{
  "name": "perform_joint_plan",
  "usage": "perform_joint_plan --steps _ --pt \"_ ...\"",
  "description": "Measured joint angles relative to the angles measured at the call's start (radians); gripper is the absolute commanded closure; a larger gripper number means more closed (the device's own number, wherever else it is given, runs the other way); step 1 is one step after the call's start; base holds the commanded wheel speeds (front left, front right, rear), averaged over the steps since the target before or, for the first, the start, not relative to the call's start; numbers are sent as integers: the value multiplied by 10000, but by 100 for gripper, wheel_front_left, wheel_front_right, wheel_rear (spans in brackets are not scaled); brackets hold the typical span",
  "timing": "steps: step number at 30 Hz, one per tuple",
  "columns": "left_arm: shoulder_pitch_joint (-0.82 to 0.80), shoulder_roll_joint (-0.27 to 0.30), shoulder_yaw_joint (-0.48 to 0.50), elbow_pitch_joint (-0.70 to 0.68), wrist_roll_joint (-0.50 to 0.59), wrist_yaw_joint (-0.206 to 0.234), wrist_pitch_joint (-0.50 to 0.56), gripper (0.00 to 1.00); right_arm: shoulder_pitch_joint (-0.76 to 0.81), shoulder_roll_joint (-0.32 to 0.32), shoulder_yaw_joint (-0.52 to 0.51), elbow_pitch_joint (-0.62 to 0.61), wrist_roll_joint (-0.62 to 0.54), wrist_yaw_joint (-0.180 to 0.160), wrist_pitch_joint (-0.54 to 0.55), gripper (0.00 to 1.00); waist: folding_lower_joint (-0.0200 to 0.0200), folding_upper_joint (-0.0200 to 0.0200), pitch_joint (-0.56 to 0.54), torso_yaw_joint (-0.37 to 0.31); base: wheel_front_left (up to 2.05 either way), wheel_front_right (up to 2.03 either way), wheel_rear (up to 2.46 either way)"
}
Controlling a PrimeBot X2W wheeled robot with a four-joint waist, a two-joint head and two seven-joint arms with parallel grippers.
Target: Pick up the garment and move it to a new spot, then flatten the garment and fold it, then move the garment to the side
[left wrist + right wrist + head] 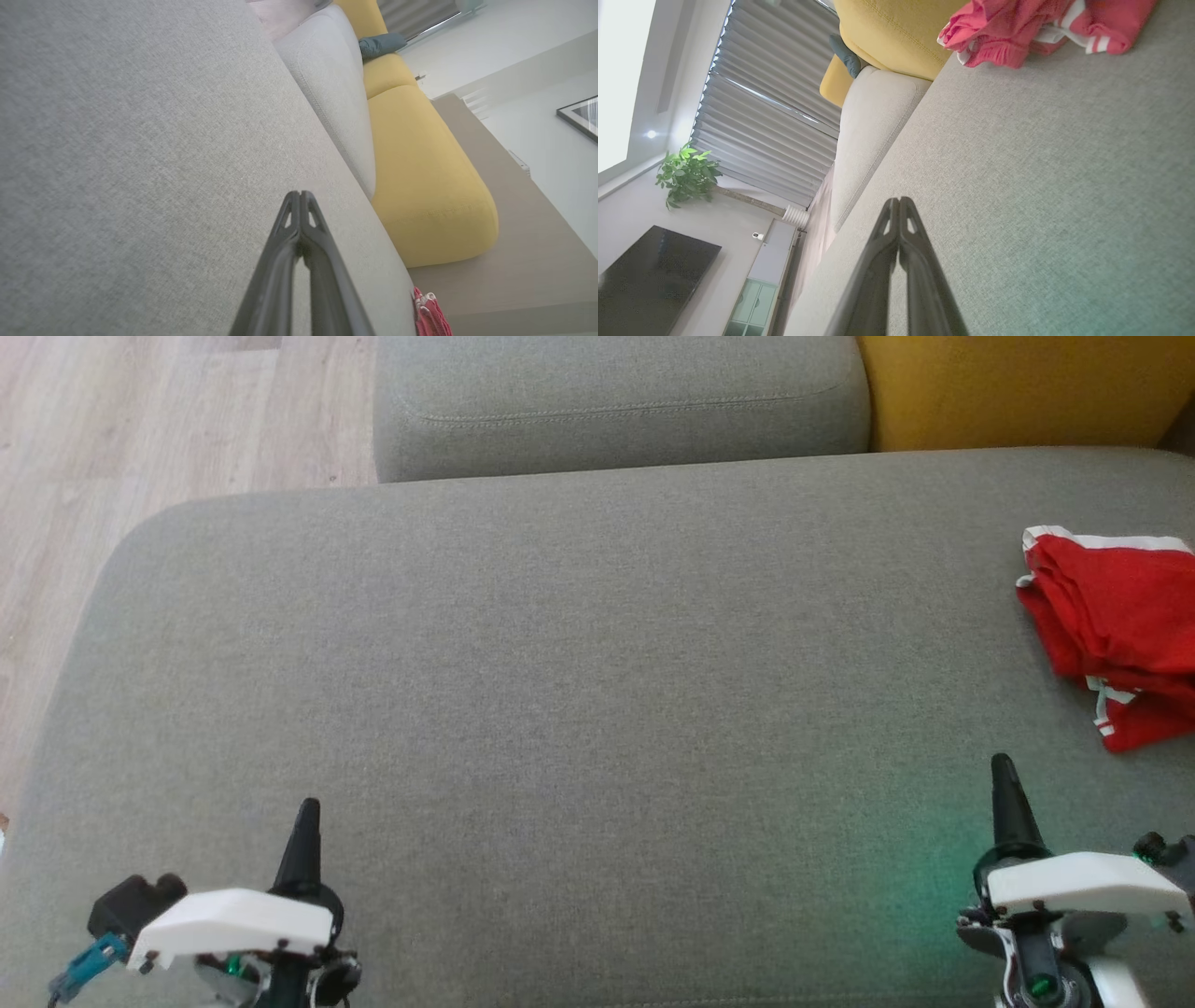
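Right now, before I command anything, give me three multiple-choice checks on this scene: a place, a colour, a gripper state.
1. Where on the grey cushion is the garment? A) left B) centre C) right, beyond the right gripper
2. Garment's colour? A) red, white trim B) blue C) yellow
3. The left gripper and right gripper are: A) both shut, empty B) both open C) right holding garment
Answers: 1 C, it lies at the head view's right edge; 2 A, red cloth, white stripes; 3 A, both finger pairs meet on nothing.
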Motion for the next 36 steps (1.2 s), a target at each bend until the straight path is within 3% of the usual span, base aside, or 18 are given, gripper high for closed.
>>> perform_joint_plan --steps 36 --pt "-397 -6 915 -65 -3787 -692 1014 100 -157 4 -602 -357 4165 0 742 100 0 0 35 152 0 0 0"
